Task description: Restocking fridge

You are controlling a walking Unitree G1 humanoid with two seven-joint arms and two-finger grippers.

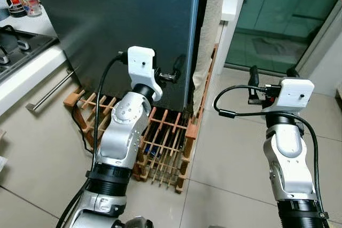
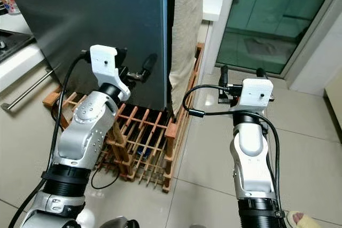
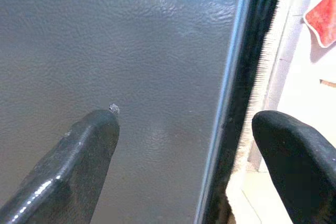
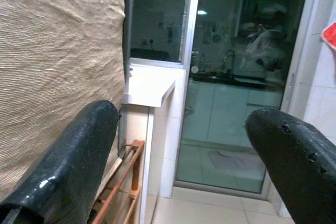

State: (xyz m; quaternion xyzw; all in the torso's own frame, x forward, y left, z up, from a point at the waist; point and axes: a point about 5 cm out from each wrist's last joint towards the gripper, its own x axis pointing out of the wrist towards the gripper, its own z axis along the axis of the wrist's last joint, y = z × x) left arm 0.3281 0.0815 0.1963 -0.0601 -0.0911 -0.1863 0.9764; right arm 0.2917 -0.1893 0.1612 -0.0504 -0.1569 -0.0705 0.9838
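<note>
The fridge's dark grey door is closed and stands in front of me. My left gripper is open at the door's right edge. In the left wrist view one finger lies against the door face and the other reaches past the edge. My right gripper is open with nothing in it. It hangs in the air to the right of the fridge and points toward a glass sliding door.
A wooden slatted rack lies on the tiled floor at the fridge's foot. A beige cloth hangs along the fridge's right side. At the left are a white counter with a stove, bottles and a metal handle bar.
</note>
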